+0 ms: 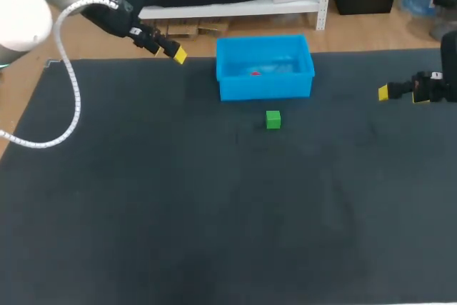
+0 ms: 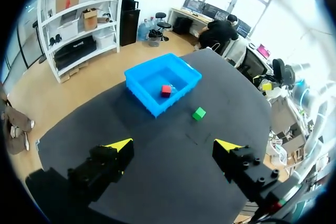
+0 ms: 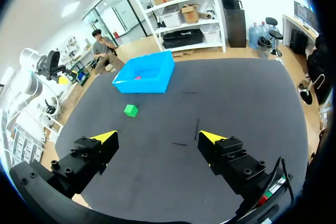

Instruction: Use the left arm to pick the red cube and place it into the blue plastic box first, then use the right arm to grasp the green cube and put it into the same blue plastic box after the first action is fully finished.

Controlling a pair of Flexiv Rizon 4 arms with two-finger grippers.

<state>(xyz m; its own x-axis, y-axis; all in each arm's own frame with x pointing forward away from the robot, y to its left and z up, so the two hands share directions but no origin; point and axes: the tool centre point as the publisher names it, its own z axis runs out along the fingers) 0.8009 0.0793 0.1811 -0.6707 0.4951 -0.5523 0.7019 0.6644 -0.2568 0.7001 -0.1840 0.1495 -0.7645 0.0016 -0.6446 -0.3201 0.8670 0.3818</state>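
On the dark desk (image 1: 143, 212) the red cube (image 2: 166, 90) lies in the box (image 1: 264, 89), both arms' jaws open and empty, so next the right arm (image 1: 432, 88) must descend on the green cube (image 1: 273, 119) just beside the box.

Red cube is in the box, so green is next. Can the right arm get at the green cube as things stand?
Probably yes. The green cube sits alone on the table in front of the blue box, with nothing between it and the open right gripper.
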